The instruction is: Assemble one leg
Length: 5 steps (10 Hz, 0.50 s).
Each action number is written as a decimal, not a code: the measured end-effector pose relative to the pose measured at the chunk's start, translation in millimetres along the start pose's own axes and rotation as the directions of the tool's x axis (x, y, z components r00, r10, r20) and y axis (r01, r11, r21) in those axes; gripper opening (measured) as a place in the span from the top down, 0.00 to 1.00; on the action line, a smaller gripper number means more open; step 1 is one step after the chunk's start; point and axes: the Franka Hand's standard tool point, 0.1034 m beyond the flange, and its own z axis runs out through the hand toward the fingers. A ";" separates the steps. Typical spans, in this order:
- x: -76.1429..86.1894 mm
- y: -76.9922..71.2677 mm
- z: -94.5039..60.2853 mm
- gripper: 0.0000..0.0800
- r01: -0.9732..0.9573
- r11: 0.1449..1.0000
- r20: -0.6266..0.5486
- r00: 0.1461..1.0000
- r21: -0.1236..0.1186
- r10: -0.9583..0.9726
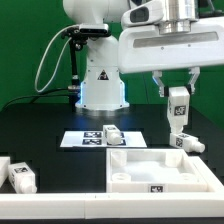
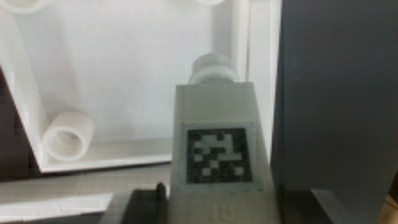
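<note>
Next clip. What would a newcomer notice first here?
The gripper, at the exterior view's upper right, holds a tagged white leg upright in the air over the large white panel. In the wrist view this leg fills the middle, with the panel's round sockets behind it. A spare leg lies on the marker board.

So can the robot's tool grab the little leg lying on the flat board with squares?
Probably not yet: the tool is shut on another leg. Otherwise that leg on the marker board lies uncovered, nothing above it.
</note>
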 end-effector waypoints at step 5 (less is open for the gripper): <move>23.1 -17.3 22.6 0.64 0.122 0.992 -0.326 0.938 -0.018 -0.121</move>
